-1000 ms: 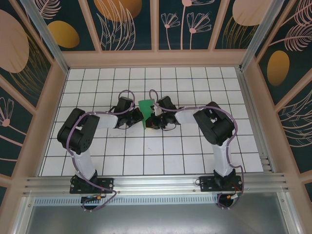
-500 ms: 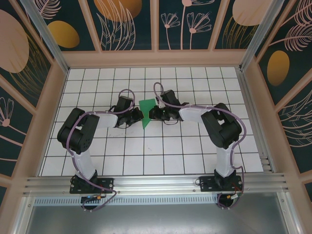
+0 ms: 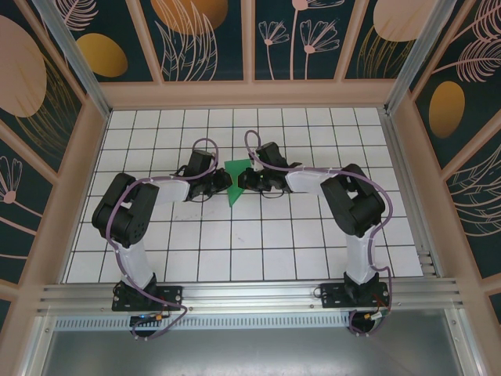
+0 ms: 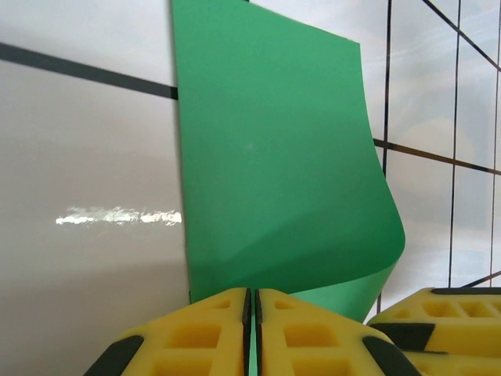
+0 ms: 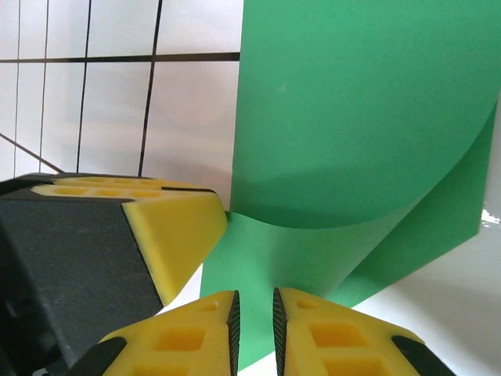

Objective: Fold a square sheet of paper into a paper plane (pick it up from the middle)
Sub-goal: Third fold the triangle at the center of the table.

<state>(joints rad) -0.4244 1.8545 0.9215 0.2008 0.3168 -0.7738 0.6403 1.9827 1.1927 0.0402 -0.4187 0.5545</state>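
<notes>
The square sheet of paper (image 3: 232,174) is bright green and lies folded over on the white grid table, between the two grippers. In the left wrist view the paper (image 4: 274,157) curls up at its right side, and my left gripper (image 4: 250,313) is slightly open at its near edge, a green sliver between the pads. My left gripper (image 3: 225,182) touches the sheet from the left. My right gripper (image 3: 243,180) meets it from the right. In the right wrist view the right gripper (image 5: 254,321) stands slightly open over the curved paper (image 5: 352,117), with a narrow gap between its pads.
The left gripper's yellow finger (image 5: 176,235) sits close beside the right gripper's fingers. A right gripper finger (image 4: 446,313) shows at the lower right of the left wrist view. Wooden walls (image 3: 250,94) ring the gridded table (image 3: 258,251).
The right gripper's jaws have parted a little and it has shifted towards the far side. The paper has kept much the same folded, pointed shape. The left arm has barely moved.
</notes>
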